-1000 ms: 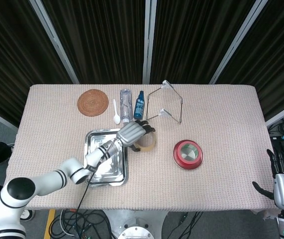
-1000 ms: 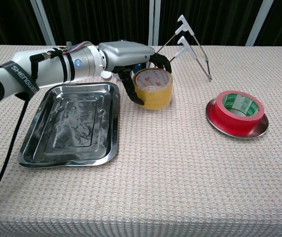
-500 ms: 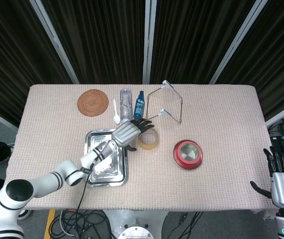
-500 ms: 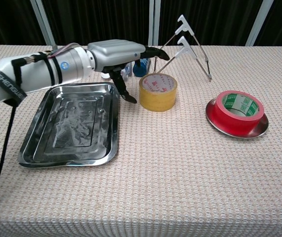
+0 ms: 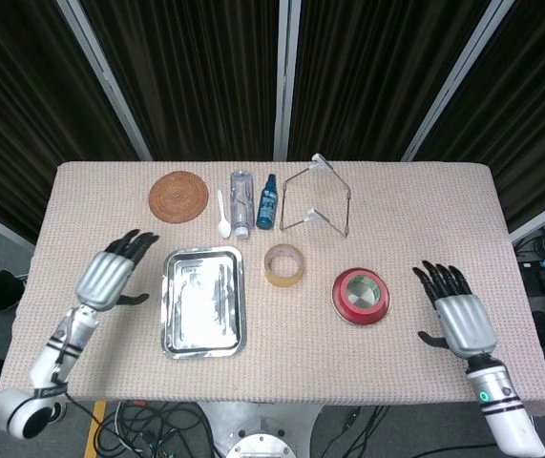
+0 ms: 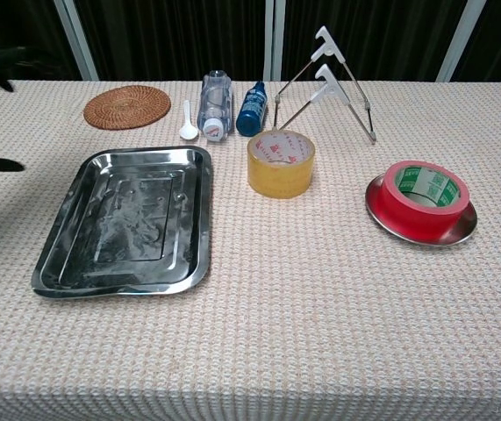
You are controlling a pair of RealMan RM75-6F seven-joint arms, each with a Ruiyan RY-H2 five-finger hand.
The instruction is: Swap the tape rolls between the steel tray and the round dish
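Beige woven cloth covers the table (image 5: 425,215), and dark pleated curtains with pale metal uprights close off the room behind it. The left hand (image 5: 112,277) hovers over the table's left part with its fingers spread and holding nothing; just off its fingertips' inner side lies the steel tray (image 5: 203,301), bare inside. The right hand (image 5: 461,317) hangs over the right part, fingers apart and holding nothing as well. Beside its thumb side, with bare cloth between, sits the round dish (image 5: 361,296) with the red tape roll (image 6: 424,195) in it. The yellow tape roll (image 6: 280,163) stands on the cloth between tray and dish, touching neither. Along the far edge, beyond both sets of fingers, lie a woven coaster (image 5: 178,197), a white spoon (image 5: 222,216), a clear bottle (image 5: 241,202), a blue bottle (image 5: 267,201) and a wire stand (image 5: 318,197). Bare cloth runs along the near edge in front of both hands.
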